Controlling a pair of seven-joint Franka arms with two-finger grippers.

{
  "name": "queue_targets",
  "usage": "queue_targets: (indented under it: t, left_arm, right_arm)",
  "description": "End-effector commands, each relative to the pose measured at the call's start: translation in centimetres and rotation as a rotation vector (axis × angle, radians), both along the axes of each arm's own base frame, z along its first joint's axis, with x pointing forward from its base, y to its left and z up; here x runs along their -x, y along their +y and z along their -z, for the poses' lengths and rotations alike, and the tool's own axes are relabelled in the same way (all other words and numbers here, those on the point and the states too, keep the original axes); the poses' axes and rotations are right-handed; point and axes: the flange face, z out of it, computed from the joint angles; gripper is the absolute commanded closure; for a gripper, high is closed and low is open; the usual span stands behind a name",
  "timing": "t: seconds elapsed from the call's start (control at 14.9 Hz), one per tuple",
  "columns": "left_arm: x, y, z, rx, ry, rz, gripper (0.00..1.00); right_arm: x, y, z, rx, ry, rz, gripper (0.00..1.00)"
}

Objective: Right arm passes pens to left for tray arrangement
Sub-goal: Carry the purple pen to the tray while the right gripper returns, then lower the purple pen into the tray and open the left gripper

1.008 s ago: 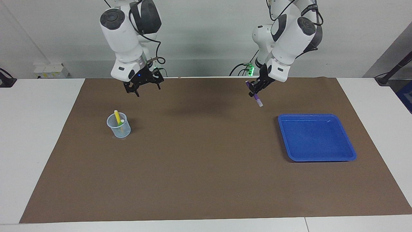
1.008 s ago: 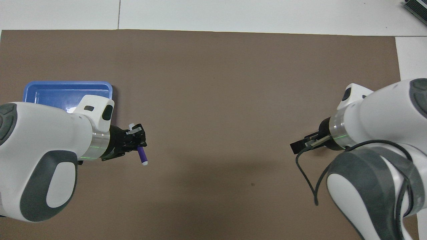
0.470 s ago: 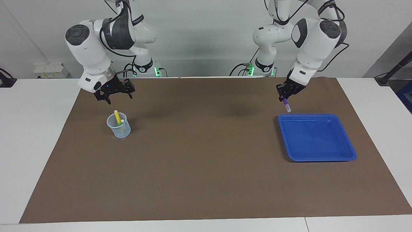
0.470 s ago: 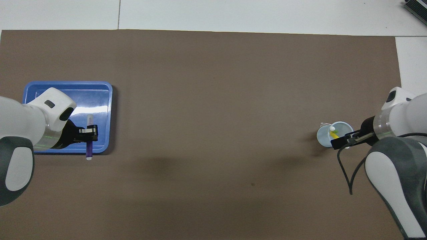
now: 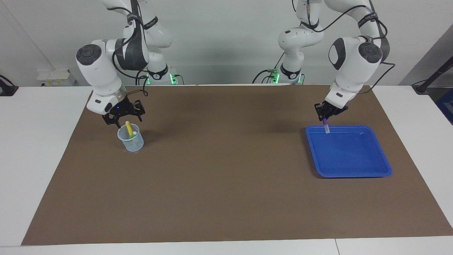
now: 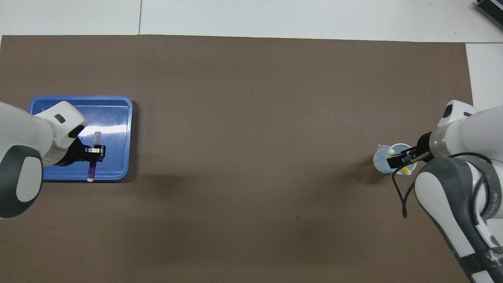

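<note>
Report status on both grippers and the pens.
Left gripper shut on purple pen over tray. Right gripper open over cup holding yellow pen. Nothing obstructing.

Green pen (image 5: 134, 134) mostly sunk in clear cup (image 5: 131, 139); colour barely legible. Right gripper (image 6: 399, 160) covers cup mouth in overhead view. Both arms cropped by frame edges. Right jaws' spread wide.

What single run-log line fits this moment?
left hand: holds purple pen over tray | right hand: open over cup
</note>
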Motion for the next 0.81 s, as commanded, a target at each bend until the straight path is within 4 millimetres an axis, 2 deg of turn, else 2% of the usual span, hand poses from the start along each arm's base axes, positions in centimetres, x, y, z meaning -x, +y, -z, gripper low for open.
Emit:
queue_targets:
  t: [0.0, 0.13, 0.27, 0.4, 0.47, 0.74]
  left_arm:
    - [-2.0, 1.4, 1.9, -0.024, -0.025, 0.025, 1.00]
    - [-2.7, 1.9, 3.4, -0.033, -0.034, 0.034, 1.00]
    - [-3.4, 2.8, 4.7, -0.030, -0.042, 0.026, 1.00]
    - [-4.0, 3.3, 6.6, -0.016, -0.037, 0.017, 1.00]
    - [-4.2, 3.5, 7.5, -0.009, -0.034, 0.013, 1.00]
    - [-5.0, 3.7, 10.5, 0.013, -0.037, 0.010, 1.00]
  right_arm:
    - [-0.6, -0.2, 1.4, 0.024, 0.001, -0.157, 0.12]
    - [-0.7, 0.2, 1.8, 0.025, 0.005, -0.176, 0.13]
    - [-0.8, 0.8, 1.9, 0.047, 0.011, -0.264, 0.31]
    - [-0.8, 0.7, 1.9, 0.056, 0.012, -0.278, 0.53]
    - [-0.8, 0.8, 2.0, 0.056, 0.007, -0.279, 0.60]
    - [-1.1, 0.7, 2.9, 0.052, 0.007, -0.279, 0.60]
